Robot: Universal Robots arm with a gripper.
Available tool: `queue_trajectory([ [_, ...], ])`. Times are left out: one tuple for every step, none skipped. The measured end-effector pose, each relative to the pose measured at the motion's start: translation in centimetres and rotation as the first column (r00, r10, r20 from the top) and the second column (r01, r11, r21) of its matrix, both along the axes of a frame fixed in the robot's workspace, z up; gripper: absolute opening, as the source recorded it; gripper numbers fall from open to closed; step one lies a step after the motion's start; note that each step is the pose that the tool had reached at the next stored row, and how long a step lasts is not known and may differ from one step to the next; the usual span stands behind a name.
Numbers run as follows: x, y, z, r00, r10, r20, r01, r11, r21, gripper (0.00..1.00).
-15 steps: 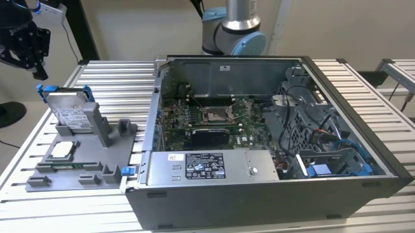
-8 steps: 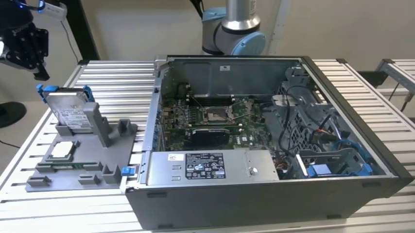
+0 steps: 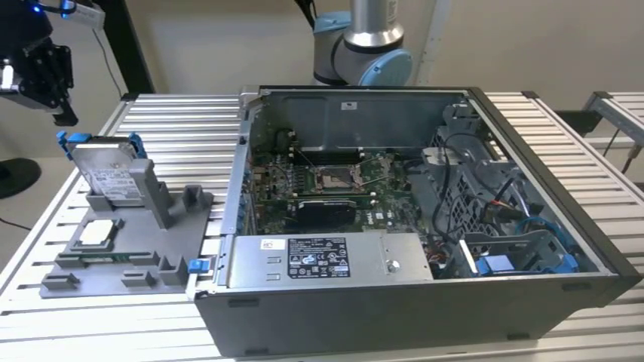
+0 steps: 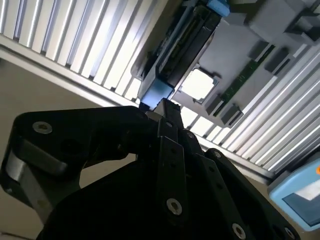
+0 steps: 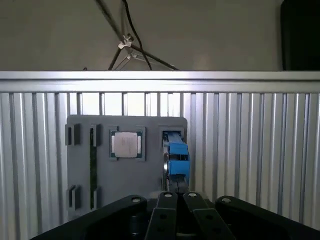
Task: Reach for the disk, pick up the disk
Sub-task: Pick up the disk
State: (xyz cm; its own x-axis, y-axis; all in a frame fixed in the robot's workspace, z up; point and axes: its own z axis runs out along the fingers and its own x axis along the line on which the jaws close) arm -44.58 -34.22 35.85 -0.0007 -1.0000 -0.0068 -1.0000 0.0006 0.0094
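Disk [image 3: 111, 172] is seen upright in the grey fixture [image 3: 131, 260] at the exterior view's left. Gripper [image 3: 62, 111] is held above it, well apart, fingers drawn together, nothing gripped. Reach is judged unfinished; disk not yet picked up.

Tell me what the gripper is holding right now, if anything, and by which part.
Nothing is held. The gripper hangs in the air, apart from the disk, which stands on edge in the grey holder, untouched.
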Motion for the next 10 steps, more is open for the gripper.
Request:
queue_trajectory([
  [0.04, 0.01, -0.02, 0.9999, 0.010, 0.0005, -0.010, 1.0000, 0.0001, 0.00],
  [0.12, 0.00, -0.03, 0.9999, 0.017, 0.0007, -0.017, 0.9999, 0.0004, 0.00],
  [0.28, 0.00, -0.02, 0.9998, 0.022, 0.0004, -0.022, 0.9998, 0.0006, 0.00],
  [0.47, 0.00, -0.02, 0.9997, 0.026, 0.0003, -0.026, 0.9997, 0.0006, 0.00],
  [0.60, 0.00, -0.03, 0.9996, 0.028, 0.0004, -0.028, 0.9996, 0.0007, 0.00],
  [0.64, 0.00, -0.03, 0.9996, 0.028, 0.0004, -0.028, 0.9996, 0.0007, 0.00],
  [0.64, 0.00, -0.03, 0.9996, 0.028, 0.0003, -0.028, 0.9996, 0.0007, 0.00],
  [0.64, 0.00, -0.03, 0.9996, 0.028, 0.0003, -0.028, 0.9996, 0.0006, 0.00],
  [0.64, 0.00, -0.03, 0.9996, 0.028, 0.0003, -0.028, 0.9996, 0.0007, 0.00],
  [0.65, -0.01, -0.03, 0.9996, 0.028, 0.0003, -0.028, 0.9996, 0.0007, 0.00],
])
